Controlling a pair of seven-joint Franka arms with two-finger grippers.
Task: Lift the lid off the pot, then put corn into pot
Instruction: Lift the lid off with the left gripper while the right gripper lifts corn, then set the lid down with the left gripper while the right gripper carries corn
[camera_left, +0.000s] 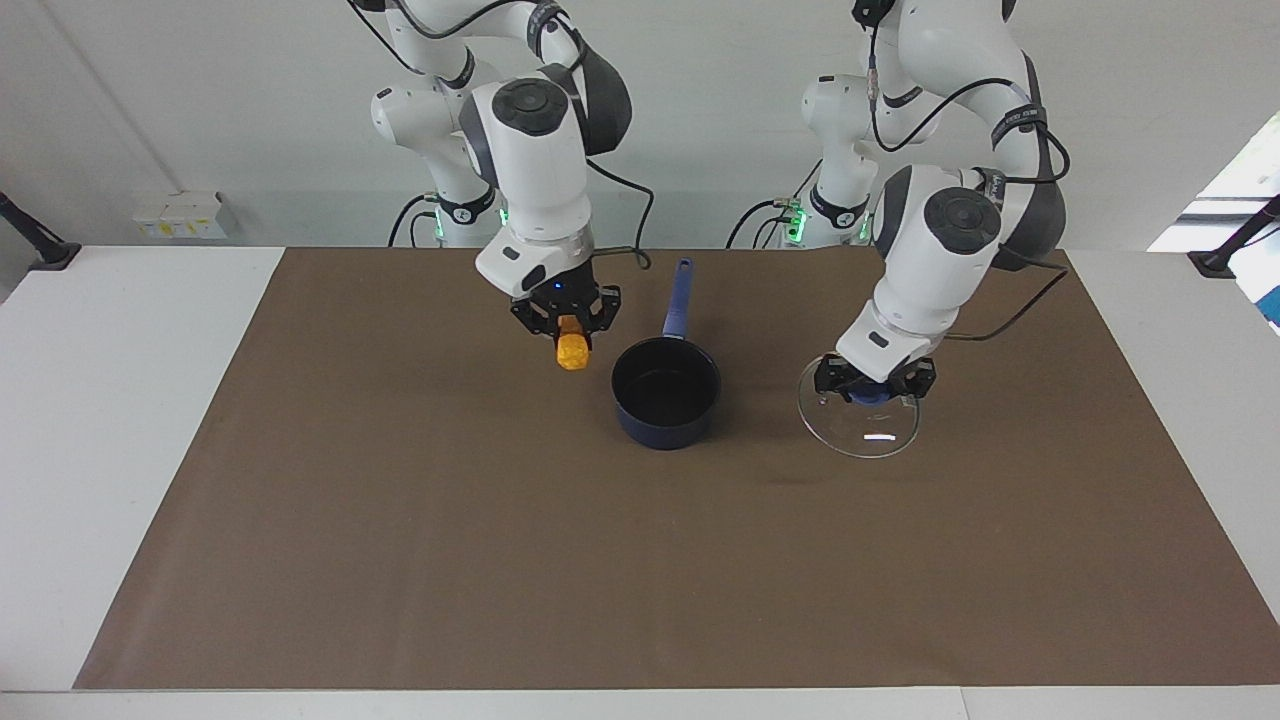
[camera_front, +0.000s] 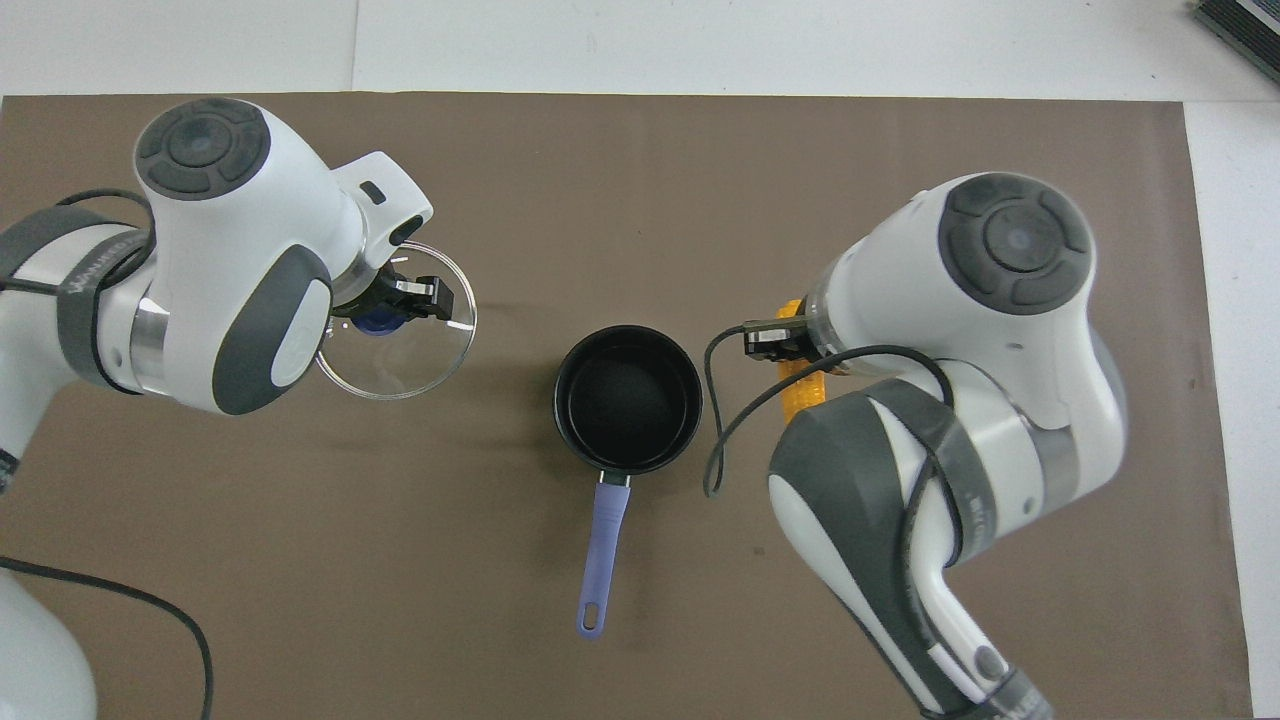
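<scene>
the right pincer (camera_left: 572, 325) is gripping the corn (camera_left: 572, 351) beside the open pot (camera_left: 666, 391); the left pincer (camera_left: 875, 385) is gripping the lid (camera_left: 860, 425) by its knob.

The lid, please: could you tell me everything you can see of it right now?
The lid is a round disc of clear glass with a thin metal rim and a blue knob at its centre. It is off the pot, beside it toward the left arm's end of the table, over the brown mat. The left gripper is shut on the knob and holds it roughly level, slightly tilted. Its rim does not touch the mat.
</scene>
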